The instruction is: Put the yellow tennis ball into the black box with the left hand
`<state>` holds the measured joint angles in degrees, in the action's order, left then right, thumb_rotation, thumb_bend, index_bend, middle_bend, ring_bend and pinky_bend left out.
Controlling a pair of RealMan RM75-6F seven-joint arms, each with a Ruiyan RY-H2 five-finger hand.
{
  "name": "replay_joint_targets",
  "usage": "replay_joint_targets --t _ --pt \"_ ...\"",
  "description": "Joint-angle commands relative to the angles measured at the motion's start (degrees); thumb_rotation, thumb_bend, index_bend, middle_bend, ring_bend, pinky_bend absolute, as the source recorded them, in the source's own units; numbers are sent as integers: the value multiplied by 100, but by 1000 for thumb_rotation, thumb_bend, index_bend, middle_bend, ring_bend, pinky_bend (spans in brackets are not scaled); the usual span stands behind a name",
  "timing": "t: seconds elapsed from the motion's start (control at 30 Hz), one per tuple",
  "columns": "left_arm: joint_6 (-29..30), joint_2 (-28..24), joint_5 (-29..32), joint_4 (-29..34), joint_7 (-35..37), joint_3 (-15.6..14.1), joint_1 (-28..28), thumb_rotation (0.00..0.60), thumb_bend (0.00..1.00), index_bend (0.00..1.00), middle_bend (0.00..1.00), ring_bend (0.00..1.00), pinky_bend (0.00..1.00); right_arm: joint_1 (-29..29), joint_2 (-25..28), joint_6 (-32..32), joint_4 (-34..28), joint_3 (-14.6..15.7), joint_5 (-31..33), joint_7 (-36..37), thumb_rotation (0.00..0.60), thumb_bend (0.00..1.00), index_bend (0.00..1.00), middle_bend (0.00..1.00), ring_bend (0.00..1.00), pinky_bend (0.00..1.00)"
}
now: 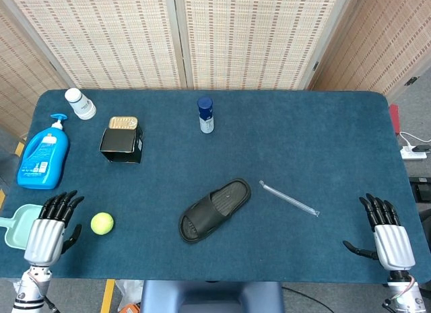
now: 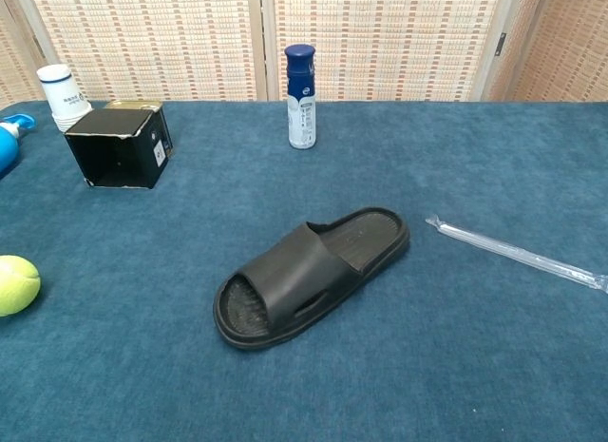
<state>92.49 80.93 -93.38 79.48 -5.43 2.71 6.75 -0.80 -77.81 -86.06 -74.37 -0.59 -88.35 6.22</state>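
Note:
The yellow tennis ball lies on the blue table near its front left corner; the chest view shows the ball at its left edge. The black box lies on its side further back, with its open mouth facing the front, as the box shows in the chest view. My left hand hovers just left of the ball, open, fingers pointing away, apart from it. My right hand is open at the front right corner. Neither hand appears in the chest view.
A black slipper lies mid-table. A clear plastic straw is to its right. A blue-capped bottle stands at the back. A blue detergent bottle, a stack of white paper cups and a pale green scoop sit at the left.

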Motion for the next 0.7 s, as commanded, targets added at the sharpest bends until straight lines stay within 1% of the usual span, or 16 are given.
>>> replay_joint_targets --t 0.03,0.07,0.1,0.13,0.2,0.27,0.37,0.47,0.57,0.7 --pt "200 148 -127 -267 395 70 20 452 256 966 971 958 973 -1 4 1 5 2 -4 19 577 0 0 0 0 0" --pt "226 184 -129 -449 302 67 7 511 299 1000 1000 998 1000 -4 9 11 7 5 -3 23 577 0 0 0 0 0" --pt "173 172 -106 -490 327 6 -21 570 353 1000 1000 1000 1000 -9 12 33 9 7 5 11 576 0 0 0 0 0" --pt "179 161 -108 -508 350 -25 -44 598 412 1000 1000 1000 1000 -13 17 47 0 9 10 0 575 0 0 0 0 0" --pt "214 168 -87 -543 258 -51 -96 600 538 1000 1000 1000 1000 -14 26 55 -11 13 10 -7 572 0 0 0 0 0" --pt "211 158 -103 -601 284 -168 -174 600 605 1000 1000 1000 1000 -11 36 61 -19 16 17 -2 571 0 0 0 0 0" --pt "308 210 -208 -844 263 -428 -375 600 645 1000 1000 1000 1000 -9 50 69 -23 20 20 21 571 0 0 0 0 0" --pt "462 406 -296 -1180 347 -678 -629 600 657 1000 1000 1000 1000 -7 59 57 -20 26 4 48 570 0 0 0 0 0" --pt "610 760 -300 -1719 622 -806 -858 600 663 1000 1000 1000 1000 -12 62 74 -20 37 -2 36 570 0 0 0 0 0" --pt "661 1327 -327 -2556 973 -846 -962 600 663 1000 1000 1000 1000 -18 58 75 -26 48 -25 5 570 0 0 0 0 0"
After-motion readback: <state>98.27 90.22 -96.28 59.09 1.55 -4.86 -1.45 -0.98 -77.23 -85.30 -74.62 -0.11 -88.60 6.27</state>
